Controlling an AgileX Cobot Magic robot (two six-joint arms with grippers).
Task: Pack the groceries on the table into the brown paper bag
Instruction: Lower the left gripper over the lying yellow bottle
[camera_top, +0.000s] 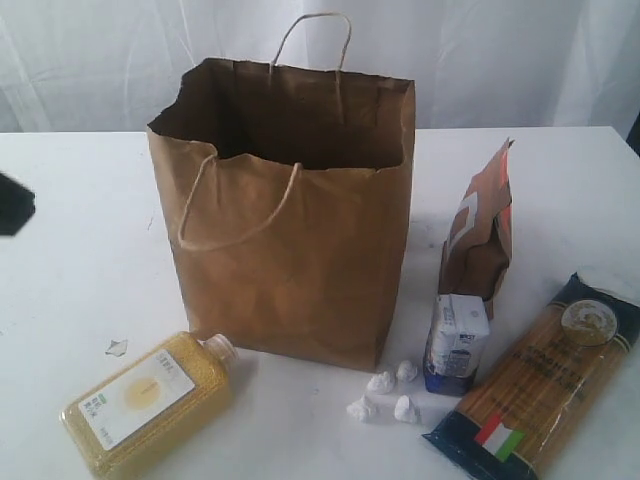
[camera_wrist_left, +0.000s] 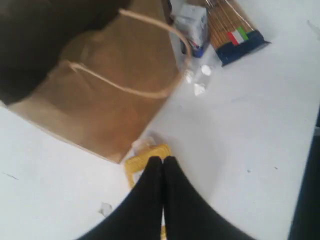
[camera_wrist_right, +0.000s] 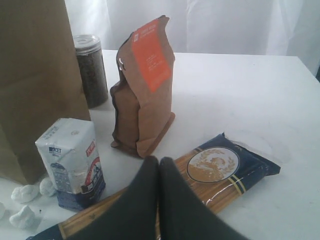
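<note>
My left claw is pinched closed, empty I think. The yellow-grain bottle lies on the desk below and ahead of its tips, cap toward the brown paper bag. Right claw is closed too, facing the spaghetti packet.

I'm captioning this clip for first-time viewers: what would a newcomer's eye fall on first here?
The tall brown paper bag stands open in the middle of the white table, dwarfing everything. A yellow-grain bottle lies on its side by the bag's front left corner. On the right a brown-orange pouch stands upright behind a white-blue carton, with a spaghetti packet flat alongside.
</note>
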